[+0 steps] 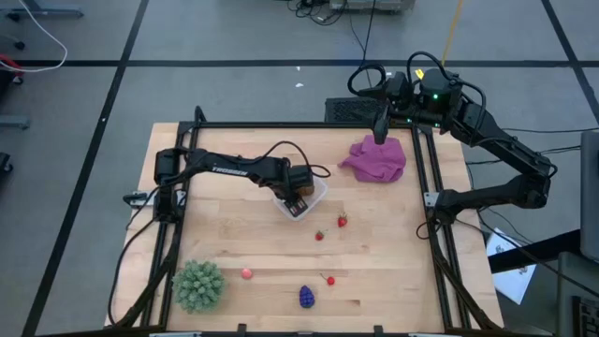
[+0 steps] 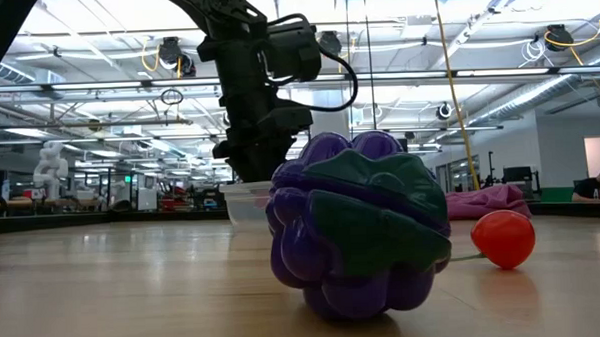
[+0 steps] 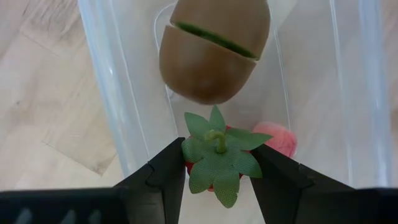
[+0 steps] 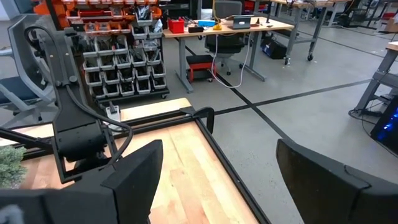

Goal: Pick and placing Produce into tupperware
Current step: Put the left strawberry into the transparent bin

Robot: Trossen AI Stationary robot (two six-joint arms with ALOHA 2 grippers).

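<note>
While the right gripper (image 4: 214, 180) waits open at upper right, the left gripper (image 3: 217, 177) holds a strawberry (image 3: 217, 158) over the tub (image 1: 314, 194) at centre; release comes next.

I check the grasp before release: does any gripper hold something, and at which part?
The left gripper holds a strawberry by its sides, just under the leafy top, over the tupperware. The right gripper, open above the purple cloth, holds nothing.

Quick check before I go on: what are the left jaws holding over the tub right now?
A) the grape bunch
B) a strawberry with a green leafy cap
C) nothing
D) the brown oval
B: in the left wrist view the left gripper is closed on a strawberry with a green leafy cap, above the tub, where the brown oval already lies.
</note>
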